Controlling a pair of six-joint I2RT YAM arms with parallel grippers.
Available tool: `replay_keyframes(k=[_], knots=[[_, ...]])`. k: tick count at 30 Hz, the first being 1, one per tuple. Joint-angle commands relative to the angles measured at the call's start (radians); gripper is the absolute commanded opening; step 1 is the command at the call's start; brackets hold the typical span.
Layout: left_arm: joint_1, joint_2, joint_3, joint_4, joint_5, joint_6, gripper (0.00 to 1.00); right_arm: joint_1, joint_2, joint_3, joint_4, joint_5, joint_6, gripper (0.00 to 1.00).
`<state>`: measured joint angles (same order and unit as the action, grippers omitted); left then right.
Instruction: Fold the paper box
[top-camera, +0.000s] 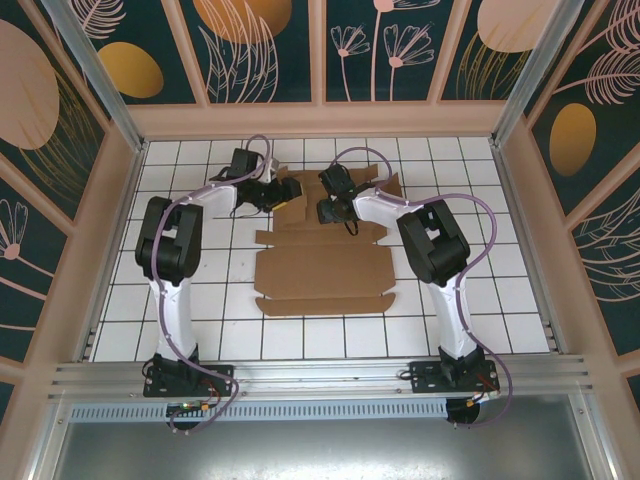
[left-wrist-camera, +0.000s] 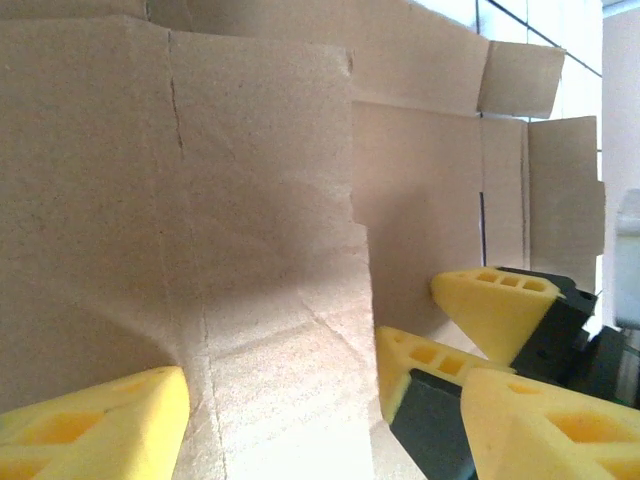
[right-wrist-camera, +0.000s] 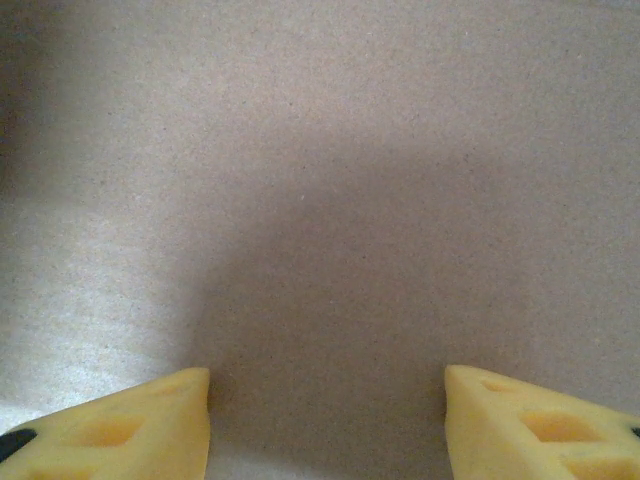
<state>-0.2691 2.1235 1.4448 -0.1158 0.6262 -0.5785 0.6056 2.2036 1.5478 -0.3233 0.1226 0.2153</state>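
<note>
Two robot arms reach over the paper box (top-camera: 320, 270), a brown die-cut cardboard sheet that lies mostly flat in the middle of the white tiled table (top-camera: 200, 330) with its far flaps lifted. At that raised far end the left gripper (left-wrist-camera: 325, 395) and the right gripper (right-wrist-camera: 327, 395) work close together, side by side. Both have their yellow fingers (right-wrist-camera: 150, 420) spread wide, with bare cardboard directly in front of them.
</note>
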Motion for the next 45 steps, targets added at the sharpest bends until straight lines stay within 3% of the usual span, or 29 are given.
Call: replay_keyframes(k=[1, 10, 18, 21, 28, 31, 37, 40, 45], knots=[[-0.036, 0.062, 0.04, -0.014, 0.02, -0.023, 0.73, -0.001, 0.155, -0.098, -0.184, -0.096, 0.013, 0.59], [-0.044, 0.079, 0.065, -0.065, -0.022, 0.007, 0.73, -0.002, 0.153, -0.1, -0.188, -0.091, 0.013, 0.59], [0.071, -0.123, 0.037, -0.167, -0.203, 0.06, 0.75, -0.004, 0.15, -0.105, -0.19, -0.092, 0.009, 0.59], [0.093, -0.125, 0.039, -0.253, -0.286, 0.115, 0.77, -0.003, 0.15, -0.104, -0.187, -0.097, 0.01, 0.59], [0.105, -0.118, -0.006, -0.245, -0.342, 0.121, 0.75, 0.001, 0.159, -0.097, -0.191, -0.103, 0.007, 0.59], [0.105, -0.098, 0.014, -0.264, -0.383, 0.131, 0.66, 0.001, 0.159, -0.099, -0.191, -0.103, 0.006, 0.59], [0.098, -0.067, 0.054, -0.306, -0.492, 0.147, 0.25, 0.003, 0.157, -0.104, -0.186, -0.103, 0.01, 0.58], [0.063, -0.044, 0.105, -0.359, -0.597, 0.179, 0.11, 0.003, 0.159, -0.102, -0.184, -0.103, 0.013, 0.56], [-0.054, 0.042, 0.212, -0.468, -0.849, 0.235, 0.05, 0.004, 0.158, -0.089, -0.197, -0.082, 0.018, 0.53]])
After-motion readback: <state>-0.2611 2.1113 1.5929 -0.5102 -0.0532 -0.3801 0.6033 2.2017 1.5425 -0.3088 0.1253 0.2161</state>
